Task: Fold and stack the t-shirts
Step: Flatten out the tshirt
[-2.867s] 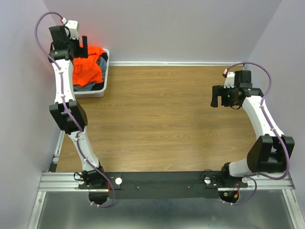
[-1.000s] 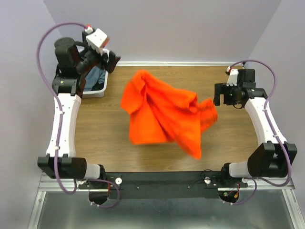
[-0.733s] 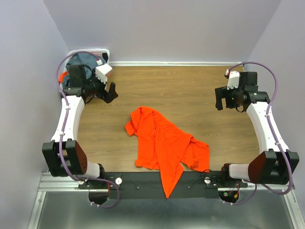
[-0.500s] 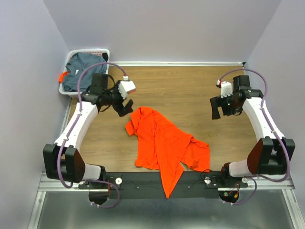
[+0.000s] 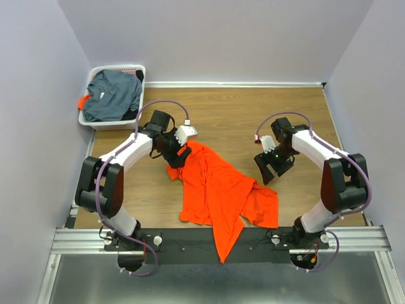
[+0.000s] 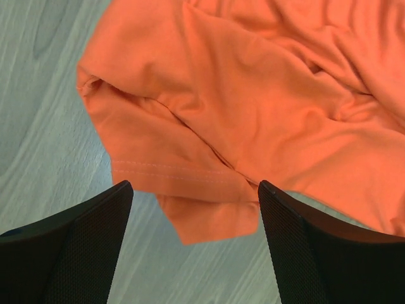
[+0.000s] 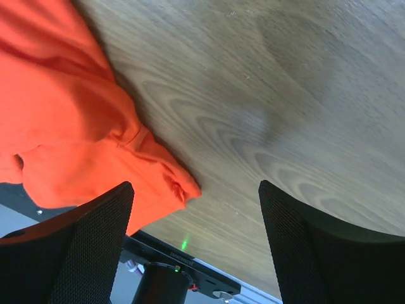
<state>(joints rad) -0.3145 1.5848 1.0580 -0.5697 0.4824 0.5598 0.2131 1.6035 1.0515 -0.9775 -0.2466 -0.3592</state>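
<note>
The orange t-shirt (image 5: 218,190) lies crumpled on the wooden table, its lower end hanging over the front rail. My left gripper (image 5: 177,156) hovers over the shirt's upper left corner, jaws wide open with nothing between them. In the left wrist view that corner of the orange t-shirt (image 6: 253,107) lies just beyond the left gripper (image 6: 195,190). My right gripper (image 5: 271,168) is open above bare wood, just right of the shirt; the right wrist view shows the shirt's edge (image 7: 69,145) to the left of the right gripper (image 7: 196,190). The dark grey-blue t-shirt (image 5: 114,94) fills the basket.
A white slotted basket (image 5: 93,122) stands at the table's back left corner against the walls. The black base rail (image 5: 209,244) runs along the near edge, and also shows as a black rail (image 7: 177,266) in the right wrist view. Purple walls close in the sides.
Both arms have swung in and down towards the orange shirt, the left to its upper corner, the right to its right side. The shirt has lain still for the last half second.
</note>
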